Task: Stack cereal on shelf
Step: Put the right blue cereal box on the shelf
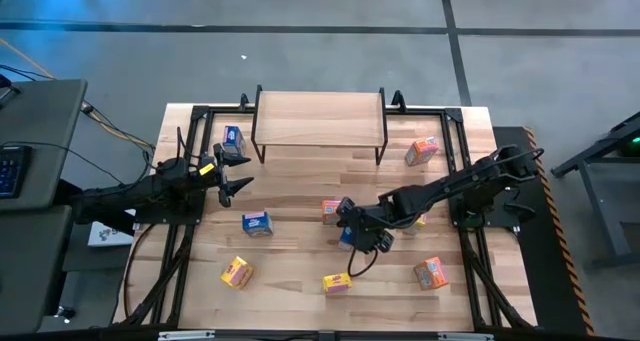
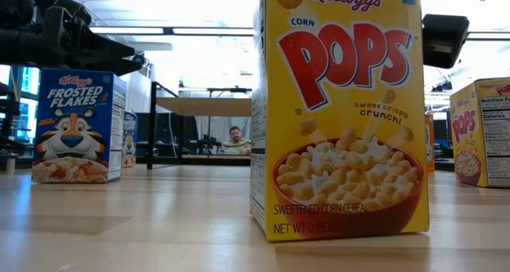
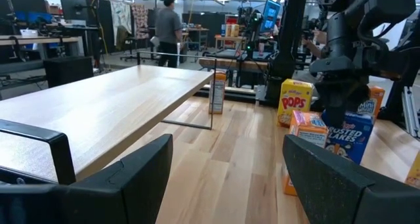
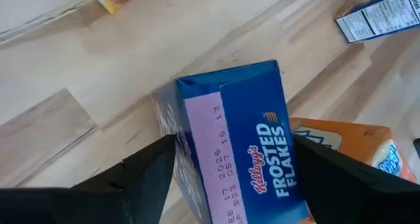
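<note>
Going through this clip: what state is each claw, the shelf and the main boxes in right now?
shelf: top bare, no boxes on it
left claw: open, empty, beside the shelf's left end
right claw: lowered over the blue Frosted Flakes box
blue Frosted Flakes box: upright on the table, mid-table
Corn Pops box: upright on the table, untouched
orange box: upright by the shelf's right legs, untouched

Bright ceiling light fills the room and washes out the background in the low view, behind the yellow cereal box [image 2: 343, 112]. The table [image 1: 300, 271] is evenly lit from above, with soft shadows. In the right wrist view, the dark fingers [image 4: 131, 184] look clear.
</note>
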`<state>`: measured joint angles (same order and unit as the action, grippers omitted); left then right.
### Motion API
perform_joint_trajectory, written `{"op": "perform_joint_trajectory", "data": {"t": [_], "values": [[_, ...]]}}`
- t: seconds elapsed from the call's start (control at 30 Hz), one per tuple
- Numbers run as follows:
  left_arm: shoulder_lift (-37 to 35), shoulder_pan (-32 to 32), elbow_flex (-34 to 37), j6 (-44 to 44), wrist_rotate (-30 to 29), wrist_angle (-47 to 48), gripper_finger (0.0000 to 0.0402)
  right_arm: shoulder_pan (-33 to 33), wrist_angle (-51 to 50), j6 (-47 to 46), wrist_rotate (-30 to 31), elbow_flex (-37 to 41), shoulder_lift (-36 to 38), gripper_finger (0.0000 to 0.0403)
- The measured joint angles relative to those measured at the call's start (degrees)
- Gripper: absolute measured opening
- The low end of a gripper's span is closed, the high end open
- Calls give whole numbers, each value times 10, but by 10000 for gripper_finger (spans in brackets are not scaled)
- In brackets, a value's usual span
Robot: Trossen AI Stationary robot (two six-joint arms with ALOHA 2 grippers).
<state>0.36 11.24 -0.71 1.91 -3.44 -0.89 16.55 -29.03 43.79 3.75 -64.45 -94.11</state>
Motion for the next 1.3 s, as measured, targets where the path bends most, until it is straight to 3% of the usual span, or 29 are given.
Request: {"op": "perform_joint_trajectory", "data": {"t": [1.17, 1.3], "values": [[0, 0, 0, 0, 0, 0, 281, 12, -21, -84, -38, 0, 1, 171], [0, 0, 0, 0, 0, 0, 281, 12, -66, -108, -41, -18, 1, 168]]}}
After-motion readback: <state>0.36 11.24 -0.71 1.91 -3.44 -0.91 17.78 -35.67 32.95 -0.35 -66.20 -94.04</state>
